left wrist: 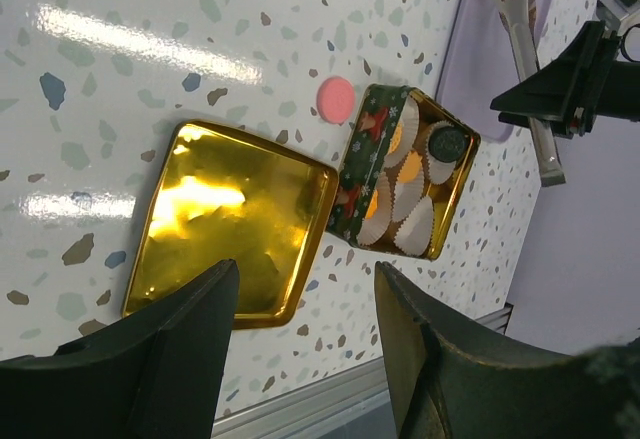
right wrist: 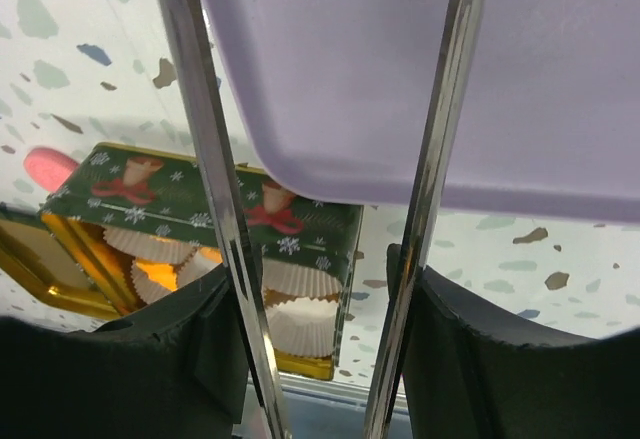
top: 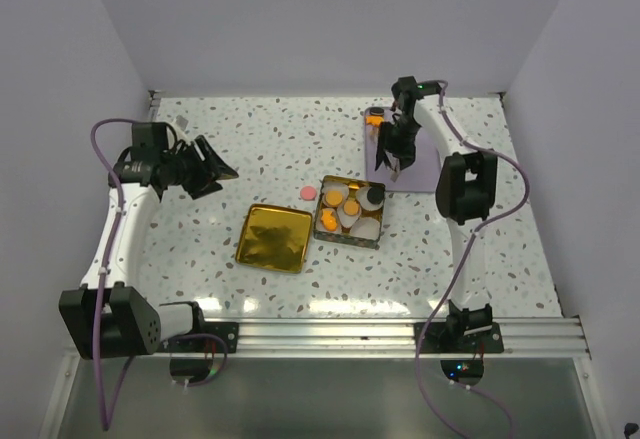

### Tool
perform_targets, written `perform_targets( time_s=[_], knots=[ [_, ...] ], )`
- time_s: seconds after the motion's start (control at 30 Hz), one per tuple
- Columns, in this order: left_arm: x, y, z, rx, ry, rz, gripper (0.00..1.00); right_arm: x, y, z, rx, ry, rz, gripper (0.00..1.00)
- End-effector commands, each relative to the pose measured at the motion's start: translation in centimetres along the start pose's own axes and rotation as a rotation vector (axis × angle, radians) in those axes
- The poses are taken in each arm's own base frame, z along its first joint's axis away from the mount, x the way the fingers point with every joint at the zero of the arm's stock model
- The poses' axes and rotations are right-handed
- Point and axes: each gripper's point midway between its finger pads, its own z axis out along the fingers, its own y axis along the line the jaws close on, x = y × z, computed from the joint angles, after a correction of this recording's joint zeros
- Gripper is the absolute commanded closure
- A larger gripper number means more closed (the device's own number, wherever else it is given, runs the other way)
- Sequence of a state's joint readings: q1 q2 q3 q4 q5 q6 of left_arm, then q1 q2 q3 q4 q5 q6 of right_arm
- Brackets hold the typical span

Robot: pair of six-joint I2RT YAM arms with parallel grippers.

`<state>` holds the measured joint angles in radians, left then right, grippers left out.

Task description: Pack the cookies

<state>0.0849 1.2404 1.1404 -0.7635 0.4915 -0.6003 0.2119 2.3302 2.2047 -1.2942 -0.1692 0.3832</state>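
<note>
Steel tongs (right wrist: 215, 159) in right claw (right wrist: 320, 299), seemingly over mat (right wrist: 340, 79) edge

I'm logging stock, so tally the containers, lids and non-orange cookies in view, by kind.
Green holiday-print square tin: 1
Square gold tin lid: 1
Lilac flat tray: 1
Pink round cookie: 1
Black round cookies: 2
Total: 6

- Speckled terrazzo surface (top: 250, 139), glossy, with streaks of reflected light.
- Square gold lid (top: 273, 238), lying flat just left of the tin.
- Green tin (left wrist: 362, 164) printed with snowflakes and bells, gold inside, holding white pleated paper cups (left wrist: 415, 229).
- Lilac tray (top: 420, 174) just behind the tin.
- Metal tongs (left wrist: 527, 54) over the tray.
</note>
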Motion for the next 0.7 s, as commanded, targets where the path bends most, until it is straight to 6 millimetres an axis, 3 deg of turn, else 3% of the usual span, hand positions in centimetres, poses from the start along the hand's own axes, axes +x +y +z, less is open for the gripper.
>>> perform_targets(
  time_s=[0.0, 0.27, 0.53, 0.67],
  knots=[
    [-2.0, -0.8, -0.1, 0.024, -0.06, 0.032, 0.38, -0.7, 0.4, -0.3, -0.016, -0.014, -0.017, 0.45],
    [-2.2, -0.5, 0.4, 0.016, -0.053, 0.032, 0.39, -1.4, 1.0, 1.2, -0.04, 0.002, 0.0, 0.47],
    [-2.6, -0.5, 0.6, 0.008, -0.052, 0.039, 0.39, -2.1, 2.6, 1.2, -0.11, -0.005, 0.021, 0.51],
    [-2.6, -0.4, 0.6, 0.006, -0.052, 0.04, 0.39, -2.1, 2.6, 1.3, -0.116, 0.0, 0.02, 0.6]
  ],
)
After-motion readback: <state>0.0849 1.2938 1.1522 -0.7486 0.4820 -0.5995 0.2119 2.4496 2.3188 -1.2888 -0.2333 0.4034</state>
